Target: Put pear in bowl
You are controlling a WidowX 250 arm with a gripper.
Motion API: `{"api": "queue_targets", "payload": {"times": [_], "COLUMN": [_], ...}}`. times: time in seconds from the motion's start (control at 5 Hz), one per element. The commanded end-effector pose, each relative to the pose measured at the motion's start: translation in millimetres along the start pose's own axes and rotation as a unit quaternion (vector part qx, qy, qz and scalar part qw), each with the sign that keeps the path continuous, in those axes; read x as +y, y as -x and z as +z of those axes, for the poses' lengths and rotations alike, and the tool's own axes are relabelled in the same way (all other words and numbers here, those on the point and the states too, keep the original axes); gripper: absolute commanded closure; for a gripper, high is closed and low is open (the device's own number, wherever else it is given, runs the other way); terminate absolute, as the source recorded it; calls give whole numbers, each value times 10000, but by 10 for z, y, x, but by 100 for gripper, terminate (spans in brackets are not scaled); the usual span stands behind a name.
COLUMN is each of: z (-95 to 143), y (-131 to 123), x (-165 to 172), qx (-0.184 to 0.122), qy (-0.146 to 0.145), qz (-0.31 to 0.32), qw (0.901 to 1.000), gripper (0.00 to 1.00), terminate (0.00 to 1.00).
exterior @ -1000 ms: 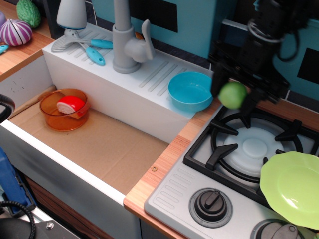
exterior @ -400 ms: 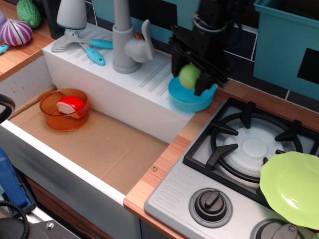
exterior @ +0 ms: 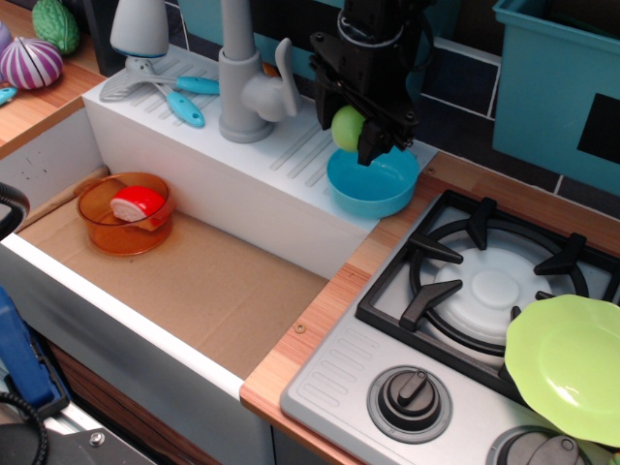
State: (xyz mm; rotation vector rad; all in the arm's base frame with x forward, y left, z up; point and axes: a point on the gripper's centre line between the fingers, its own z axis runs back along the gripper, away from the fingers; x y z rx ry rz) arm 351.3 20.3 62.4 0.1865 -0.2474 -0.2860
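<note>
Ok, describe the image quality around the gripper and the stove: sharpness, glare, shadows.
In the observation.image view, the gripper and the pear it holds over the bowl look reasonably sharp; the lighting is soft and even, with only faint shadows; the white burner cap and lime-green plate show mild sheen, no harsh glare.

Bright, even light falls from above, giving saturated colours and only soft, short shadows. The white sink ledge (exterior: 291,155) at centre is close to washed out, its grooves faint. A pale sheen sits on the lime-green plate (exterior: 567,363) at near right and on the orange bowl (exterior: 126,213) at left. The black arm (exterior: 373,58) at far centre reads as a dark mass with little detail. Near-left corner objects are cropped and slightly soft; the rest is reasonably sharp.
</note>
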Motion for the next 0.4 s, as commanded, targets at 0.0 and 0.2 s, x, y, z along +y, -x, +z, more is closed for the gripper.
{"api": "queue_targets", "payload": {"times": [0.0, 0.2], "z": [129, 129], "y": [-104, -104], "x": [57, 57], "qx": [-344, -344], "qy": [-79, -79], "qz": [15, 15], "qw": [9994, 9994], "gripper": [0, 0], "terminate": [0, 100]}}
